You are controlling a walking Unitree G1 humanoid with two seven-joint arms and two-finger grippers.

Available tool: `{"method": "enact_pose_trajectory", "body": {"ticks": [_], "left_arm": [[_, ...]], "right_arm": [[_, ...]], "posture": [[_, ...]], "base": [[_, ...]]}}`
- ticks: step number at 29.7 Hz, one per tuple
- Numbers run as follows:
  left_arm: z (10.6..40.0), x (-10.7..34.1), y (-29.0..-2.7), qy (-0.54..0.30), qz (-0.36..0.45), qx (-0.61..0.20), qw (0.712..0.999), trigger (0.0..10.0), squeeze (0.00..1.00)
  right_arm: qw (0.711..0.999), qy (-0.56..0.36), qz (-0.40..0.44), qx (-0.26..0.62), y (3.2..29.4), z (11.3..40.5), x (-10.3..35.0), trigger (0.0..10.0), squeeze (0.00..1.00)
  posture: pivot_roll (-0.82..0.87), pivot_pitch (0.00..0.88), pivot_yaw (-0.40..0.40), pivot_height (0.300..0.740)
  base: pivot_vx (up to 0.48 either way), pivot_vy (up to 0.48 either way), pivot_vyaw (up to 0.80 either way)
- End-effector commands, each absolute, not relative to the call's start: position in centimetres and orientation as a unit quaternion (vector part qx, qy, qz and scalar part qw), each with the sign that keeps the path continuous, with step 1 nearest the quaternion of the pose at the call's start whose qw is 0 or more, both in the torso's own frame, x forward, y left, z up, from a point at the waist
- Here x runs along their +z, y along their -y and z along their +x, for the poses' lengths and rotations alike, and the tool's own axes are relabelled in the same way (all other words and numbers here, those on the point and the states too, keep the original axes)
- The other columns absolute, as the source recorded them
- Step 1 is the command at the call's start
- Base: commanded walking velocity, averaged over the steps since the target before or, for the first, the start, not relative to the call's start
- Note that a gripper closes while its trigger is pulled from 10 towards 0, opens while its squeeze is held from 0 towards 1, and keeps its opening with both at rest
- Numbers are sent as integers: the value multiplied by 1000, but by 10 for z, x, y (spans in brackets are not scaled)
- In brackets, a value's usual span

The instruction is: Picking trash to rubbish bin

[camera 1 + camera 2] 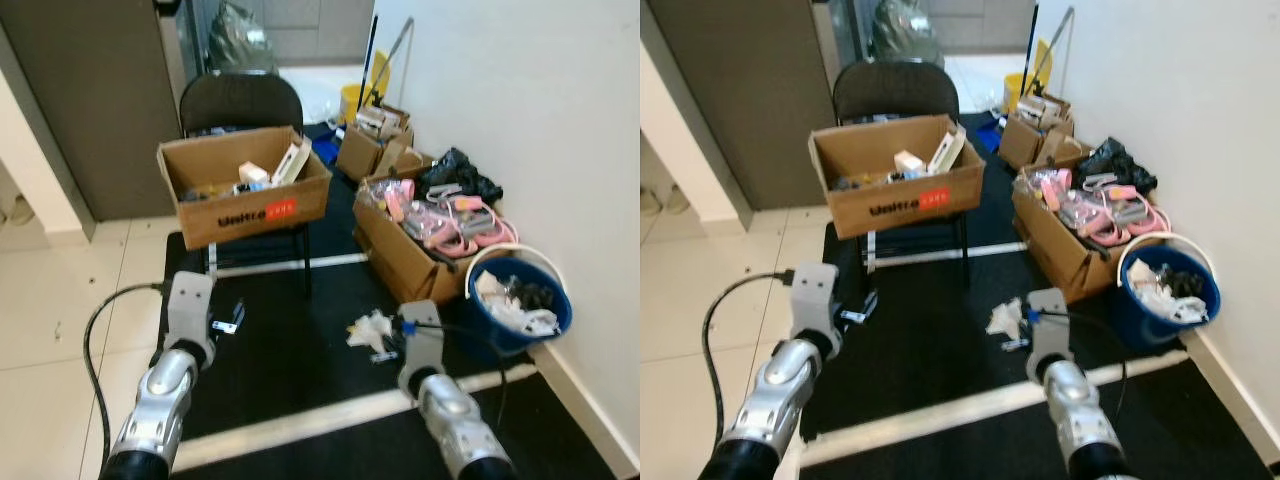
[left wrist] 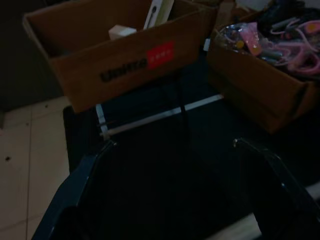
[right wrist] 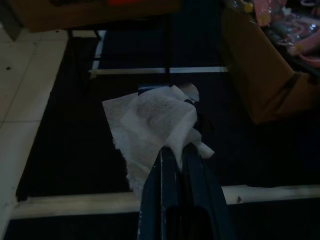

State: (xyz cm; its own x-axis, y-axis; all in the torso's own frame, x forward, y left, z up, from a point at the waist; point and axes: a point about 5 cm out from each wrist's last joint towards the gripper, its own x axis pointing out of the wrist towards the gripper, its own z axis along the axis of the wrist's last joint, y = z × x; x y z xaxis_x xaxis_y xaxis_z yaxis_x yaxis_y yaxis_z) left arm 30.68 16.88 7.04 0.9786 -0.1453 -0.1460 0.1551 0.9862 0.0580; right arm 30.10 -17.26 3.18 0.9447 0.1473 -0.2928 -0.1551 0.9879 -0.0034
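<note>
R tool (image 3: 182, 150) pinched tight on crumpled white tissue (image 3: 155, 125); my target, blue round plastic bin (image 1: 520, 300), sits fwd-right, nearest R arm. L tool (image 2: 175, 150) agape, empty.

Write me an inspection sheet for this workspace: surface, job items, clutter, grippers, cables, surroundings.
Surface: black mat with white stripes, on pale tiles.
Job's things: white tissue pinched in the right gripper; blue bin by the wall, already holding trash.
Clutter: cardboard box on a black chair; floor box of pink items; smaller boxes behind.
Grippers: right shut on the tissue; left gripper open, holding nothing.
Cables: black cable looping from the left arm.
Surroundings: white wall, yellow bucket.
</note>
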Motion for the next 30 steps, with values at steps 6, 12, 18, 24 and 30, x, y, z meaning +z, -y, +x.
{"method": "enact_pose_trajectory", "body": {"ticks": [6,12,18,24,30], "left_arm": [[305,66,-171,-78,37,-73,994,10000,0],[306,64,-170,-80,36,-72,994,10000,0],[307,66,-170,-79,36,-72,994,10000,0],[309,66,-169,-77,36,-71,994,10000,0],[308,66,-168,-76,34,-70,994,10000,0]], "right_arm": [[986,-148,-9,71,173,299,28,10000,0],[987,-145,-9,68,172,298,27,10000,0],[988,-141,-9,65,172,299,28,10000,0],[988,-138,-8,66,173,300,29,10000,0],[989,-131,-7,68,169,303,32,10000,0]], "posture": [[-69,98,-9,740],[-71,102,-2,740],[-77,101,0,740],[-65,98,-13,740],[-67,97,-7,740]], "base": [[419,0,0],[414,0,0],[412,0,0],[414,0,0],[414,0,0]]}}
